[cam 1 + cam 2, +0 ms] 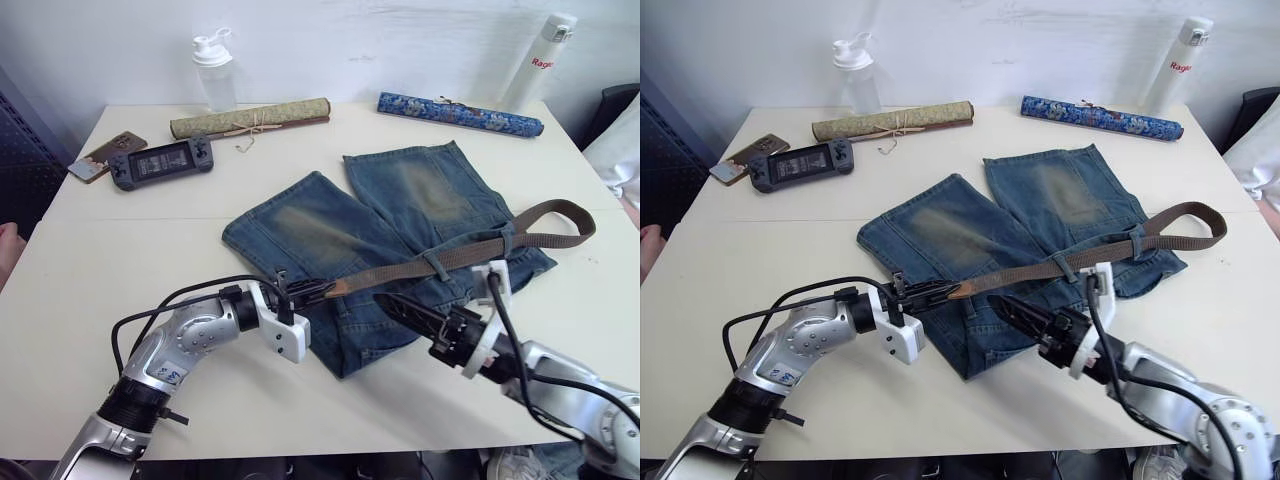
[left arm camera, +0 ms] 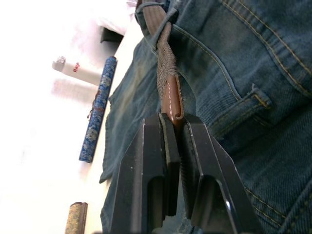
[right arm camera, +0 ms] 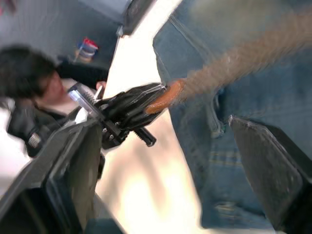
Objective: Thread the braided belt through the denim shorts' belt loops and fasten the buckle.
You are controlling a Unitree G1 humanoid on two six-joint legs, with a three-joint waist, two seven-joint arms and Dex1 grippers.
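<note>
Faded blue denim shorts (image 1: 400,240) with yellowish-brown worn patches lay flat near the middle of the white surface (image 1: 120,250), waistband toward the near edge and legs toward the far edge. The olive-brown braided belt (image 1: 470,250) ran along the waistband, passing under a narrow blue denim belt loop (image 1: 436,266) and curving back in a bend near the right edge of the surface; the buckle could not be made out. The left gripper (image 1: 318,291) was pressed together on the belt's tan leather tip (image 2: 173,100), holding it just above the denim at the waistband's left end. The right gripper (image 1: 392,303) hovered over the waistband just beside it, fingers spread and apart from the belt. Along the far edge lay a rolled tan scroll (image 1: 250,118) and a rolled blue patterned scroll (image 1: 460,114), with a clear plastic bottle (image 1: 214,68) and a white flask (image 1: 540,58) behind them. A dark handheld console (image 1: 160,160) lay near the far left corner.
</note>
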